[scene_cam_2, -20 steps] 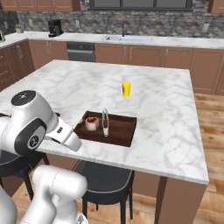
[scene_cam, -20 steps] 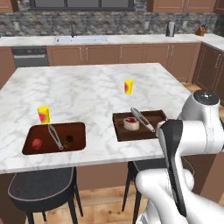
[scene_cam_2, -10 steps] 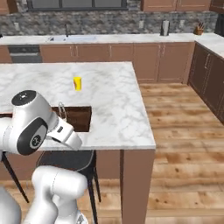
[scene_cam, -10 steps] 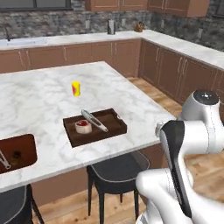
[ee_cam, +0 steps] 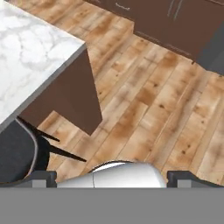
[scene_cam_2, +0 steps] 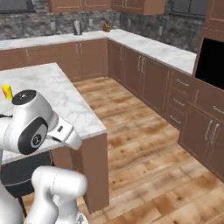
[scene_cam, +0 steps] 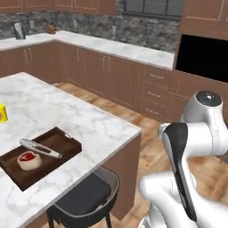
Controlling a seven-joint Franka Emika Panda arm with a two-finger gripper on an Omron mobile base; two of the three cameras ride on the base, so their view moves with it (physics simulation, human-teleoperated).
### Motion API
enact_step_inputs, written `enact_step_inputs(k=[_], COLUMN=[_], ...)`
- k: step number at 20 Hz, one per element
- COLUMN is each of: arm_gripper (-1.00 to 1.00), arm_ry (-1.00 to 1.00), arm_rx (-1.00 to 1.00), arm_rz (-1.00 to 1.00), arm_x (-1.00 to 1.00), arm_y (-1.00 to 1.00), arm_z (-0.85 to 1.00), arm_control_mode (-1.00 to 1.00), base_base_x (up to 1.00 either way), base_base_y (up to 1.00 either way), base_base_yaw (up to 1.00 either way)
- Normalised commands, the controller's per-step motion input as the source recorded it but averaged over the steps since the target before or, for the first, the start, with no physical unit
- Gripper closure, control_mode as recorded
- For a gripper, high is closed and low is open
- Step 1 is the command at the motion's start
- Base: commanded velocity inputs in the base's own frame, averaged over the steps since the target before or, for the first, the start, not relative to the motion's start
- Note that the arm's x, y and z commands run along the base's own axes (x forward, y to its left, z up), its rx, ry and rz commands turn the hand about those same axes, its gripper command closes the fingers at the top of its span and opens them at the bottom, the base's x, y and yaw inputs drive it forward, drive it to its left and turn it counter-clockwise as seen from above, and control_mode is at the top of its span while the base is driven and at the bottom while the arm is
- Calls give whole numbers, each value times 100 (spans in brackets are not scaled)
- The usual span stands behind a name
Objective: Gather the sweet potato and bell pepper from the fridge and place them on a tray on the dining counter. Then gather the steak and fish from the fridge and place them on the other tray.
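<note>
The whole picture has swung to the right since a moment ago — the base has turned, so the things on the table have not moved by themselves. The table (scene_cam: 89,120) now sits at the left, and its near right corner sticks out over the wood floor (scene_cam_2: 144,148). One dark tray (scene_cam: 42,158) lies by the table's near edge, close to that corner. On it sit a round red piece of meat, likely the steak (scene_cam: 27,160), and a pair of metal tongs (scene_cam: 40,148) lying slanted across it. A small yellow cup (scene_cam: 2,113) stands farther back, at the left edge of the picture. The end effector (ee_cam: 111,177) points down at the floor beside the table corner, with a black stool (scene_cam: 87,196) just under the edge. Its two fingers are spread wide and hold nothing. I see no fridge and no fish here, so I think the robot is driving off to get more food. The tray is to the left and behind the end effector, well apart from it.
</note>
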Motion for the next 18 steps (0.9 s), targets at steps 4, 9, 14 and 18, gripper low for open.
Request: enact_step_inputs(k=[4,9,14,18], arm_gripper=[-100,-100,-100,-100], arm_ry=[0,0,0,0], arm_rx=[0,0,0,0], arm_rz=[0,0,0,0], arm_x=[0,0,0,0], arm_y=[0,0,0,0], arm_z=[0,0,0,0], arm_control_mode=[100,100,100,100], base_base_x=[17,30,38,55], base_base_y=[-45,-63,-76,-63], base_base_yaw=[-64,-56,-51,-45])
